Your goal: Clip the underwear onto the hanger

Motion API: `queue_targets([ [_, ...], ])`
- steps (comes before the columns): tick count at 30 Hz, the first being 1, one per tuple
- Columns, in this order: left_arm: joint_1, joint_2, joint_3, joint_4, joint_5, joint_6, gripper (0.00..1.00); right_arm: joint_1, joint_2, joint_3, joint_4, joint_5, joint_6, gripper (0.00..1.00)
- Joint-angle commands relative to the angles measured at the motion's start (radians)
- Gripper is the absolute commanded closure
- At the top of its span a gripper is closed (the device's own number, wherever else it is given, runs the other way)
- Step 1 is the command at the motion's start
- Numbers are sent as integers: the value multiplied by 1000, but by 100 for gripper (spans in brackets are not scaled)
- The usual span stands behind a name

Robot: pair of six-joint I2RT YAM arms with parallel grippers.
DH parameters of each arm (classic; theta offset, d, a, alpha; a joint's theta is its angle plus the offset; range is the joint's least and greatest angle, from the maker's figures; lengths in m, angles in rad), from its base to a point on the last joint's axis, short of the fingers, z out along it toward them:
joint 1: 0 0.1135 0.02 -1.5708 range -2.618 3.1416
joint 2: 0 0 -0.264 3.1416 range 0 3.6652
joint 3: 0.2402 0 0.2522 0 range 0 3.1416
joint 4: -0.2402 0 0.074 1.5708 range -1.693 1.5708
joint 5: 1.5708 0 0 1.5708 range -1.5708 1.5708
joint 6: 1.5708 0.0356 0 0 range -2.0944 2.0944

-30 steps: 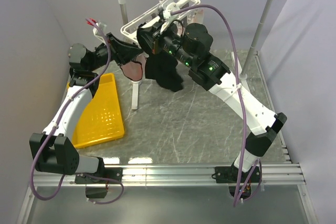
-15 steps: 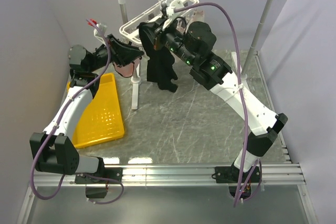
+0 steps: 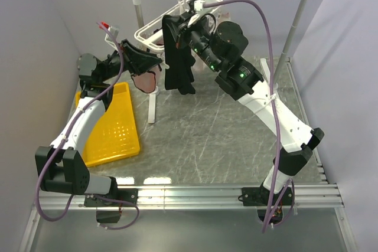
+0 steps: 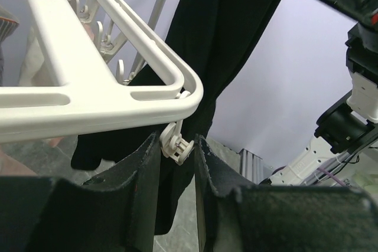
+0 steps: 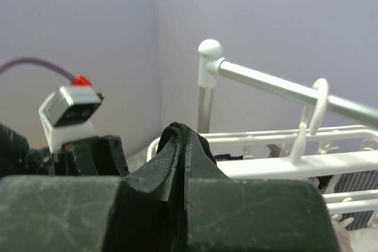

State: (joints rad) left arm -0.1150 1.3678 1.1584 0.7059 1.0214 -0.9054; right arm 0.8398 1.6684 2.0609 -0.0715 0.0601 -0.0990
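- Top external view: the right end effector is pinched shut on the upper edge of the black underwear. The underwear hangs straight down, long axis vertical, clear of the worktop, at the near-left corner of the white hanger. The left end effector sits just to the left of it, under the same corner and above a hanging pink underwear.
- Left wrist view: the left end effector is partly closed around a small white clip that dangles from the hanger's corner. Its fingers appear to be against both ends of the clip. The black underwear hangs directly behind the clip, beyond and slightly to its right. I cannot tell whether the fabric touches the clip.
- Right wrist view: the right end effector is fully closed, with a fold of the black fabric standing up between its fingers. The hanger's bars lie just beyond it.
- Judgement: the fabric edge has to come sideways into the clip's mouth. The right arm carries the underwear and the left arm is already at the clip.
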Motion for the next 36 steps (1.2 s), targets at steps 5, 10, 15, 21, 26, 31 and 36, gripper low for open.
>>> queue_targets([
  [5, 3, -15, -37, 102, -12, -53, 99, 7, -7, 106, 47, 79, 44, 100],
  [10, 3, -6, -51, 150, -14, -101, 99, 7, 1, 123, 36, 87, 65, 100],
  [15, 3, -1, -63, 194, -20, -136, 99, 7, 7, 134, 30, 89, 87, 100],
  [21, 3, -4, -78, 214, -18, -144, 99, 7, 16, 156, 24, 90, 97, 100],
  [26, 3, -3, -81, 227, -20, -151, 99, 8, 22, 180, 21, 98, 97, 100],
  [31, 3, -4, -85, 221, -17, -144, 100, 7, 22, 185, 24, 104, 97, 100],
  [36, 3, -9, -85, 208, -14, -132, 100, 7, 24, 189, 26, 106, 97, 100],
])
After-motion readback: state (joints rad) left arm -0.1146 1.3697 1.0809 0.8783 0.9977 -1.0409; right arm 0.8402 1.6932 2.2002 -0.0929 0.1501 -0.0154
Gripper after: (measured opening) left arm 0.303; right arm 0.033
